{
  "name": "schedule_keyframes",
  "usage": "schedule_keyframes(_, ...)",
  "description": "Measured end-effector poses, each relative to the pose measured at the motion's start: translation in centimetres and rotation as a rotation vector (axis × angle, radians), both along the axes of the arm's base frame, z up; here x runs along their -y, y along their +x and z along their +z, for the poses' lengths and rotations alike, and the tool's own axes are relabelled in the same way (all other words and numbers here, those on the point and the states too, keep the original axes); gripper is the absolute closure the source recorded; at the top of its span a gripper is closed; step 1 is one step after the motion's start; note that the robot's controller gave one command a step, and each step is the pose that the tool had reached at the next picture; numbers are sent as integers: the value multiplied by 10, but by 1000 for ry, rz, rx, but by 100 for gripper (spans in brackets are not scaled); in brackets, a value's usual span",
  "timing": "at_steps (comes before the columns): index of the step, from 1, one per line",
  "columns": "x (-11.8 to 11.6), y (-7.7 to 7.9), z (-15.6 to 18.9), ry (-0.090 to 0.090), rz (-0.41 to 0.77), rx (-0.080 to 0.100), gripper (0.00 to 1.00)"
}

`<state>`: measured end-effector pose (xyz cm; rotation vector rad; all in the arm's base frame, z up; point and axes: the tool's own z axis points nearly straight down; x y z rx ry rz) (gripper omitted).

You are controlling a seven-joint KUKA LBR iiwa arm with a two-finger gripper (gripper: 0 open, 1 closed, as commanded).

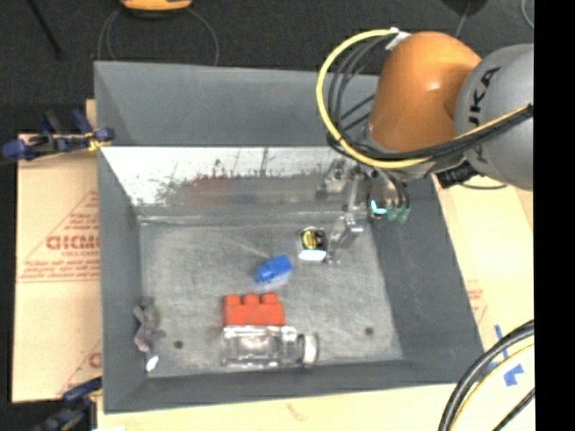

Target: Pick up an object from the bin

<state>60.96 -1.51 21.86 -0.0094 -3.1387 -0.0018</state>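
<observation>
My gripper (342, 232) hangs low over the back right part of the bin floor. Just to its left, close beside it, lies a small black and yellow thing with a white end (312, 245); I cannot tell whether the two touch. A small blue rounded piece (272, 269) lies a little further left and nearer the front.
A red toy brick (253, 310) sits at the front middle, with a clear plastic container (267, 347) lying right in front of it. A small grey-purple thing (144, 324) rests in the front left corner. The arm with its orange cover and cables reaches over the bin's right wall.
</observation>
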Motion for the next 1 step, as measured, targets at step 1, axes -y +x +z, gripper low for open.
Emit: schedule_keyframes(1,-96,-15,-136,-6,210,9,0)
